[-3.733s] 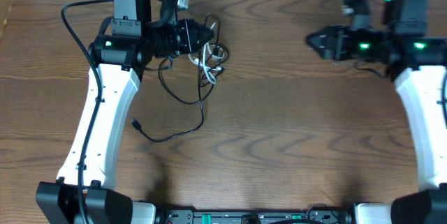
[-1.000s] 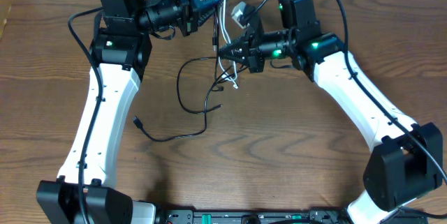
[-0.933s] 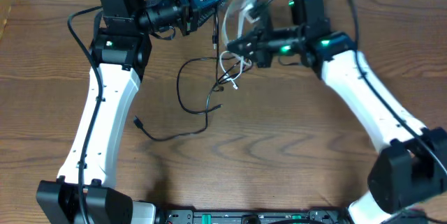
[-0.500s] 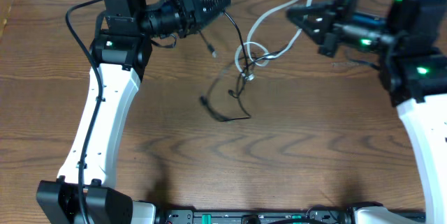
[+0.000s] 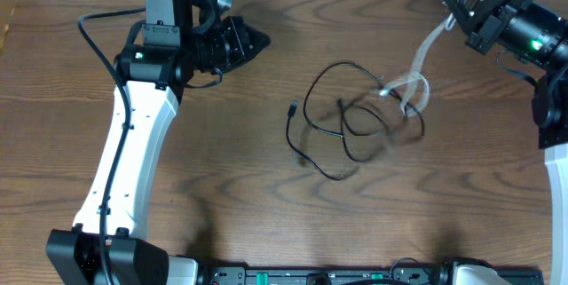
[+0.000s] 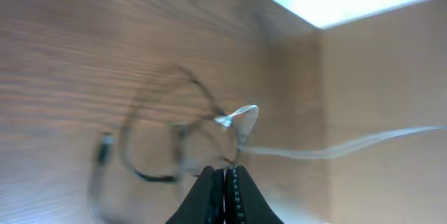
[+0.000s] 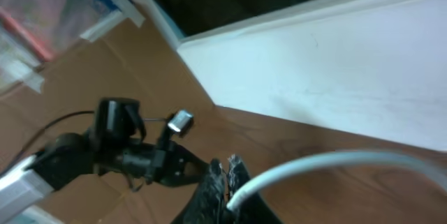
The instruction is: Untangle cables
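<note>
Over the far left part of the wooden table (image 5: pixel 266 223), the left arm (image 5: pixel 133 143) is reaching up from the near edge, and the left gripper (image 5: pixel 256 41) is pointing right toward the middle. In its wrist view the two fingers (image 6: pixel 209 185) are pressing together with nothing between them, well apart from both cords. Right of it, near the middle of the table, the black cable (image 5: pixel 342 130) is lying in several loose loops that are crossing one another, its small plug end (image 5: pixel 294 106) sticking out on the left side of the bundle. At the right edge of those loops the white cable (image 5: pixel 410 88) is curling into a small loop that is overlapping the black one; motion blur is hiding how the two are wound there. From that loop the white cord is rising up and to the right, off the wood. At the far right corner the right gripper (image 7: pixel 225 181) is pinching the white cable, jaws narrowed tight on it.
</note>
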Motion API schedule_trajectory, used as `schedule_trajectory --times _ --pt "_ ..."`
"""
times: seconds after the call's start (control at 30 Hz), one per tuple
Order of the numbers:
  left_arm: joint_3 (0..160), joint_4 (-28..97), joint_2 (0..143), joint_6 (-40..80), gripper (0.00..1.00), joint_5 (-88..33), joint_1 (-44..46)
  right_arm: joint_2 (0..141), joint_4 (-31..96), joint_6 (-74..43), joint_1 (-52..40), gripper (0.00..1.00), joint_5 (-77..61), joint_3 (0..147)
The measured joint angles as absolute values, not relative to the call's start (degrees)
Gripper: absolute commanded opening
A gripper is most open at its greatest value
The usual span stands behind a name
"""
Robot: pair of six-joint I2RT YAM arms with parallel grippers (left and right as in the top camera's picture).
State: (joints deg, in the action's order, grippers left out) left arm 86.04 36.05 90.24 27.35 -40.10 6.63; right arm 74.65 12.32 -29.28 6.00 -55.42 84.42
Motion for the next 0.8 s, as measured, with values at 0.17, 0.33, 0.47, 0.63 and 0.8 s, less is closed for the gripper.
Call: schedule_trajectory --times 0.17,0.33,0.47,0.63,0.8 --pt "86.04 37.15 90.24 24.21 0.08 -33.78 6.63 74.63 10.48 -31.2 6.96 0.01 -48.69 84.4" --pt "86.04 37.5 90.24 21.32 0.15 -32.03 7.2 74.65 6.26 -34.59 6.63 0.01 -46.17 86.28" --pt "86.04 37.71 90.24 18.79 0.27 -31.33 9.96 75.37 6.31 -36.56 6.02 0.01 -45.41 92.36" --pt "86.04 37.8 90.24 16.23 0.37 -29.8 14.37 75.92 4.58 -40.14 6.48 0.01 -44.84 103.88" --pt "86.04 38.22 90.28 15.88 0.39 -28.56 15.14 76.55 4.01 -42.17 9.52 0.01 -40.71 116.11"
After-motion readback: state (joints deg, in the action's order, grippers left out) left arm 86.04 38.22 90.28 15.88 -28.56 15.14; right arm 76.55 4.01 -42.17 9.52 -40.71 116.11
